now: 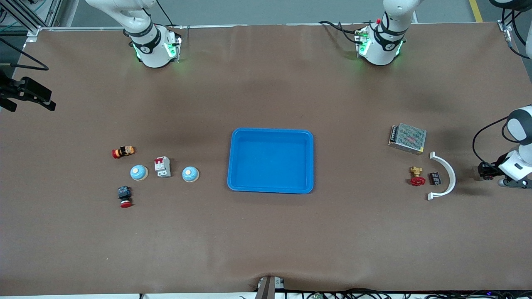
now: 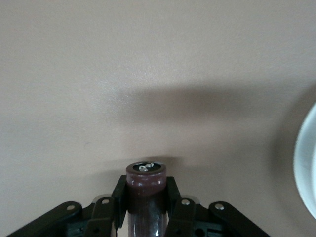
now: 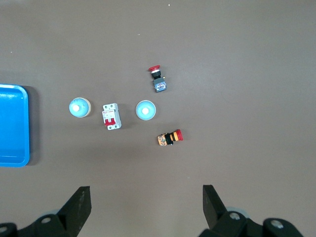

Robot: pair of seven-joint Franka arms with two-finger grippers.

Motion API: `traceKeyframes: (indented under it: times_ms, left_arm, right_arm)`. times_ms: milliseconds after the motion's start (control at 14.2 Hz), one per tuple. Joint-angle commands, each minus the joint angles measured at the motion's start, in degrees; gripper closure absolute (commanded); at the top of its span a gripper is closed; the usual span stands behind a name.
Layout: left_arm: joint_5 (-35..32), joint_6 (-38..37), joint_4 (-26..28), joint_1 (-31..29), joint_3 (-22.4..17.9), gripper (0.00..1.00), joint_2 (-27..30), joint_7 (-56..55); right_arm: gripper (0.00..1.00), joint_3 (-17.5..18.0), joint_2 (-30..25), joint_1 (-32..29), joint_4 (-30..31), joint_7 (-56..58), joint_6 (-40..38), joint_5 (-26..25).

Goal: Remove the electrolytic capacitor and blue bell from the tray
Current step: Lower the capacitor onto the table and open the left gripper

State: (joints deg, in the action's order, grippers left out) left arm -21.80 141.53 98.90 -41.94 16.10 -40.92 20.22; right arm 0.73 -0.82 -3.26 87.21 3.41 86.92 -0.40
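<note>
A rectangular blue plastic tray [image 1: 270, 160] lies at the centre of a brown-covered table [image 1: 266, 232], with nothing in it. Toward the right arm's end lie two pale blue dome-shaped bells: one bell [image 1: 190, 174] is nearest the tray, and the second bell [image 1: 139, 172] sits beside a white and red circuit breaker [image 1: 162, 167] that stands between the two. A red and orange push-button switch [image 1: 123, 152] lies farther from the front camera than this group, and a blue-bodied switch with a red mushroom cap [image 1: 124, 196] lies nearer to it. Toward the left arm's end lie a perforated grey metal power supply [image 1: 407, 138], a brass valve with a red handwheel [image 1: 417, 176], a small black component [image 1: 435, 178] just beside the valve, and a white curved plastic bracket [image 1: 444, 176]. The left gripper [image 2: 145, 197] is low over the table at the left arm's end, near the bracket, its fingers pressed onto a dark maroon cylindrical capacitor [image 2: 145, 190] whose end cap sticks out past the fingertips. The right gripper [image 3: 147, 205] hangs high over the right arm's end of the table, above the bells and switches, its fingers spread wide and holding nothing.
</note>
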Motion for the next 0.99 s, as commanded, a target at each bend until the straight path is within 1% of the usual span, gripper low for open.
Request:
traceKeyframes:
  times_ms: [0, 70, 141, 211, 282, 422, 704, 915]
  left_arm:
    - [-1.0, -0.9, -2.3, 0.2, 0.1, 1.00, -1.2, -0.5]
    - [-1.0, -0.9, -2.3, 0.2, 0.1, 0.95, -1.3, -0.5]
    - [-1.0, -0.9, -2.4, 0.2, 0.1, 0.76, -1.3, -0.5]
    - [-1.1, -0.6, -2.4, 0.1, 0.1, 0.08, -1.2, -0.4]
    - [-1.1, -0.2, -2.3, 0.0, 0.1, 0.00, -1.2, -0.5]
    - [-1.0, -0.2, -2.5, 0.0, 0.1, 0.00, -1.2, -0.7]
    - [-0.7, -0.7, -3.3, 1.1, 0.2, 0.00, -0.3, -5.2]
    - [-0.6, -3.6, -6.0, 3.2, 0.2, 0.00, -0.2, -8.3]
  right_arm:
    - [0.00, 0.1, 0.4, -0.3, -1.1, 0.0, -0.6, 0.0]
    - [0.00, 0.1, 0.4, -0.3, -1.1, -0.1, -0.6, 0.0]
    - [0.00, 0.1, 0.4, -0.3, -1.1, 0.0, -0.6, 0.0]
    - [0.00, 0.1, 0.4, -0.3, -1.1, 0.0, -0.6, 0.0]
    - [0.00, 0.1, 0.4, -0.3, -1.1, -0.1, -0.6, 0.0]
    - [0.00, 0.1, 0.4, -0.3, -1.1, 0.0, -0.6, 0.0]
    - [0.00, 0.1, 0.3, -0.3, -1.3, -0.1, -0.6, -0.3]
    - [0.00, 0.0, 0.3, -0.3, -1.7, 0.0, -0.6, -0.2]
